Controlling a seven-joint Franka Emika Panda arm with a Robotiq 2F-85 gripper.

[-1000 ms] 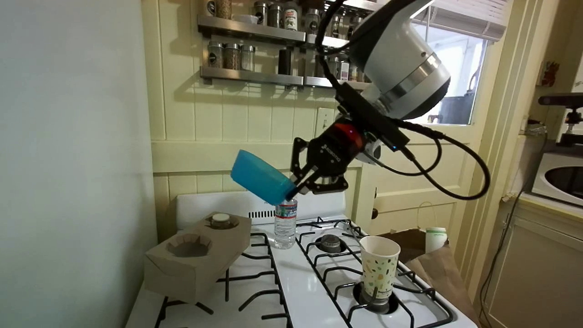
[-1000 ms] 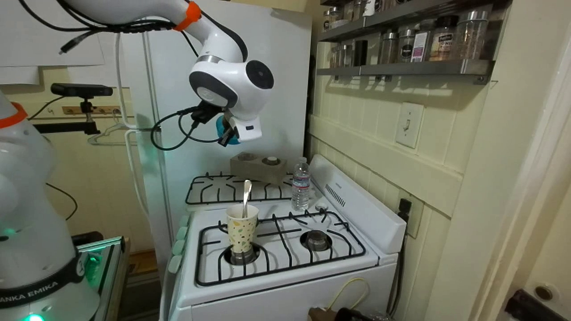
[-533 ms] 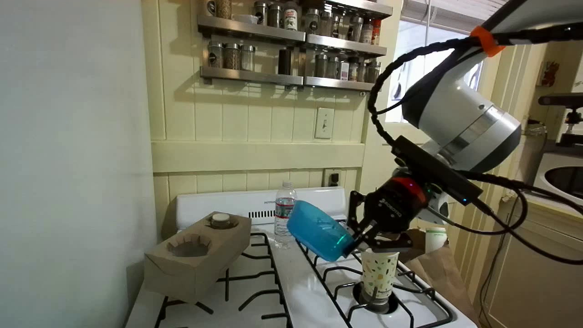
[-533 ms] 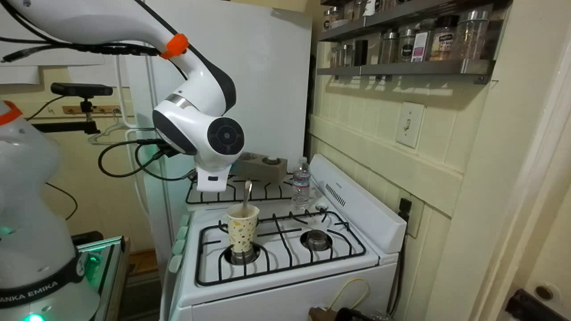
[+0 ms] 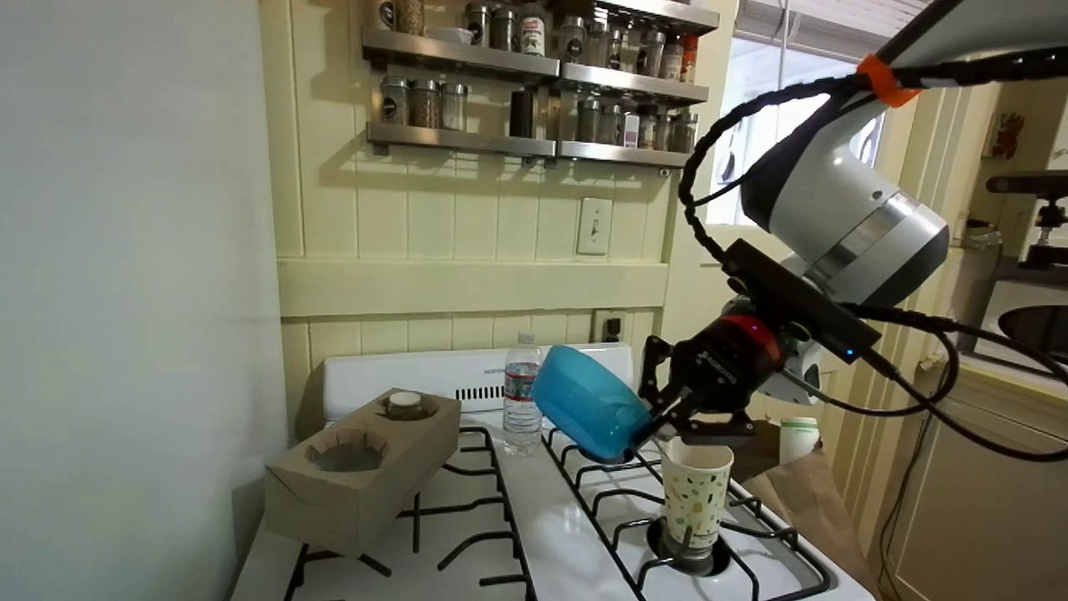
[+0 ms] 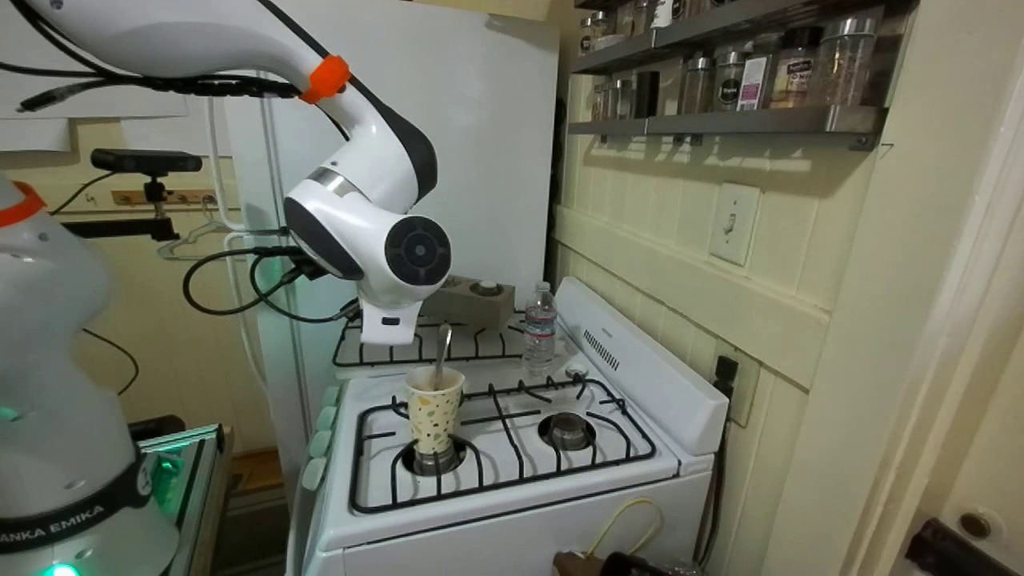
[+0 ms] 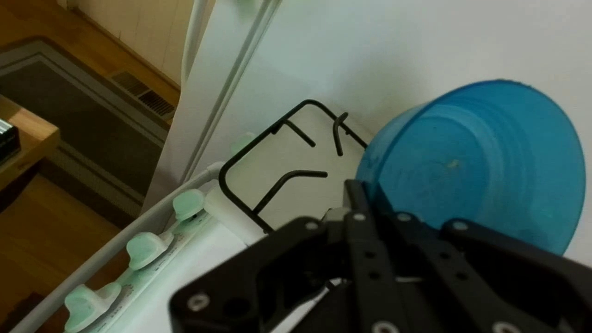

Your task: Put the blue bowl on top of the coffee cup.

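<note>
The blue bowl (image 5: 588, 401) is held tilted in the air above the stove. My gripper (image 5: 649, 430) is shut on its rim. In the wrist view, the gripper (image 7: 370, 192) has one finger on each side of the bowl's wall (image 7: 444, 166), and the bowl's inside is visible. The coffee cup (image 5: 697, 497) stands upright on the near burner, below and to the right of the bowl in this exterior view. The cup also shows in an exterior view (image 6: 434, 416), with a spoon (image 6: 442, 356) sticking up out of it. There the arm hides the bowl and gripper.
A water bottle (image 5: 522, 417) stands on the stove behind the bowl. A cardboard holder (image 5: 359, 476) sits on the far grates. Black grates (image 6: 512, 472) cover the burners. A white fridge wall (image 6: 496, 160) stands beside the stove, and spice shelves (image 5: 467, 142) hang above.
Over the last second the arm has carried the bowl down and closer to the cup. In the last half second it has risen slightly. The cup has not moved.
</note>
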